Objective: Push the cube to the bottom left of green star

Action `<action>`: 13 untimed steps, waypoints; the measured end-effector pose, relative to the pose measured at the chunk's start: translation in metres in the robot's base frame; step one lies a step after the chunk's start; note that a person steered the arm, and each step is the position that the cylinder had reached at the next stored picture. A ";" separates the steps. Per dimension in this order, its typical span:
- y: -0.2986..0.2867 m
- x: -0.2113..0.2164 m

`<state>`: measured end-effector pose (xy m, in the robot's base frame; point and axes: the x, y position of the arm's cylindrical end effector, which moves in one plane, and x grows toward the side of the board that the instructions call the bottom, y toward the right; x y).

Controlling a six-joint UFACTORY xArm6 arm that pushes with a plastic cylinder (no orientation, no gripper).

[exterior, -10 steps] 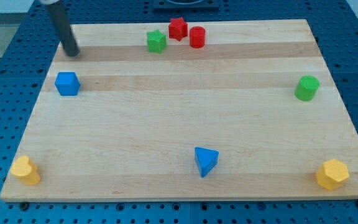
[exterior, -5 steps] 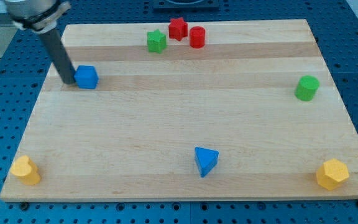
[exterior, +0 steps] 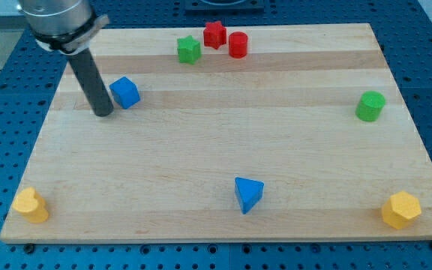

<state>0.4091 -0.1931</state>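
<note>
The blue cube (exterior: 125, 92) lies on the wooden board at the view's upper left. The green star (exterior: 189, 50) lies near the view's top, up and to the right of the cube. My tip (exterior: 103, 112) rests on the board just left of and slightly below the cube, close to its lower left corner; I cannot tell if it touches.
A red star (exterior: 214, 34) and a red cylinder (exterior: 237, 45) sit right of the green star. A green cylinder (exterior: 370, 106) is at the right. A blue triangular block (exterior: 247, 194) is bottom centre. Yellow blocks sit at the bottom left (exterior: 31, 205) and bottom right (exterior: 400, 209).
The blue cube has slid to the right and slightly up, turning a little. My tip moved down from the view's top left, then right along behind the cube.
</note>
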 end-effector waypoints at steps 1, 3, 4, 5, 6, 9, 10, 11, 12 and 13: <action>0.011 -0.022; 0.027 -0.065; -0.003 -0.059; -0.008 -0.068; 0.004 -0.072; 0.069 -0.076; 0.051 -0.075; 0.027 -0.087; 0.026 -0.113; 0.040 -0.131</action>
<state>0.2783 -0.1535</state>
